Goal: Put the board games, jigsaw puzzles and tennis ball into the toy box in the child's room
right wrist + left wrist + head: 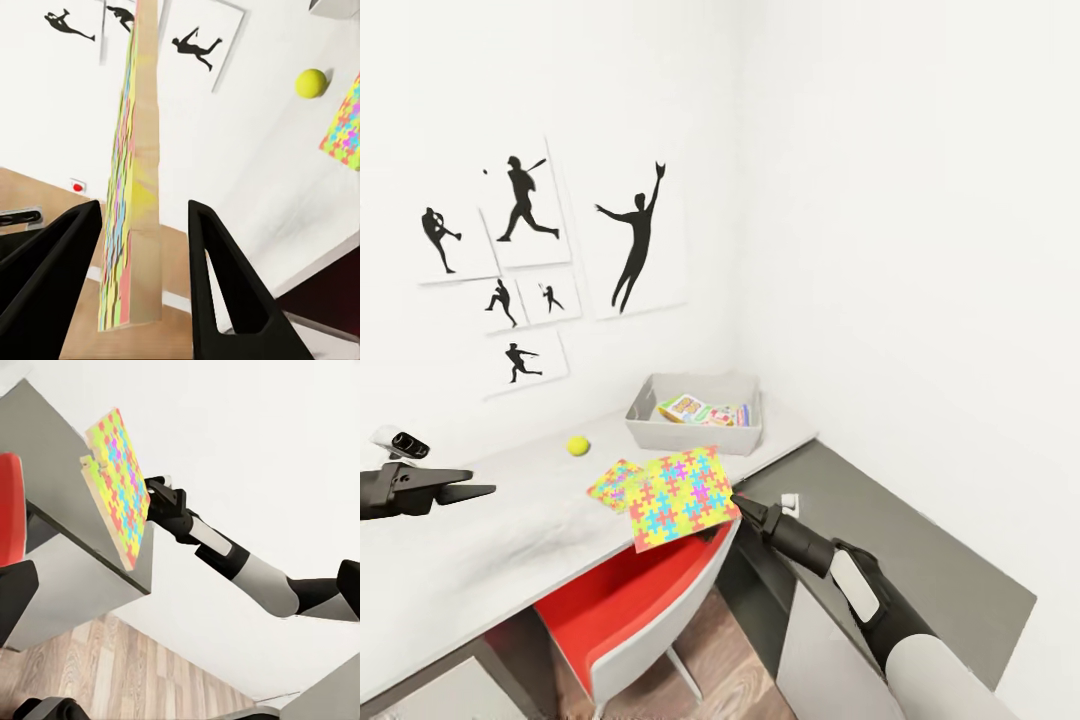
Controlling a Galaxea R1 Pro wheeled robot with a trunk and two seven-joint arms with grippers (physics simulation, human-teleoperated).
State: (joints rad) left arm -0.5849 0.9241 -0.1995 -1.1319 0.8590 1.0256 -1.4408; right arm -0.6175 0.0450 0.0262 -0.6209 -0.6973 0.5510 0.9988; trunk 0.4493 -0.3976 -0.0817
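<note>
On the pale desk [500, 540] by the corner stands the light-grey toy box [695, 432], with board games [703, 410] lying in it. A tennis ball [578, 445] rests left of the box. One jigsaw puzzle [614, 482] lies flat on the desk. The other jigsaw puzzle [685, 495] is raised and tilted over the desk's front edge, with my right gripper [743, 505] shut on its edge; it stands edge-on [135, 225] between the fingers [225, 285]. My left gripper [465, 491] hovers open over the desk's left part. The bed is out of view.
A red-seated chair [625, 600] is tucked under the desk below the held puzzle. The lower dark grey desk section [930, 560] runs along the right wall, with nothing on it. Silhouette posters [525, 260] hang on the wall.
</note>
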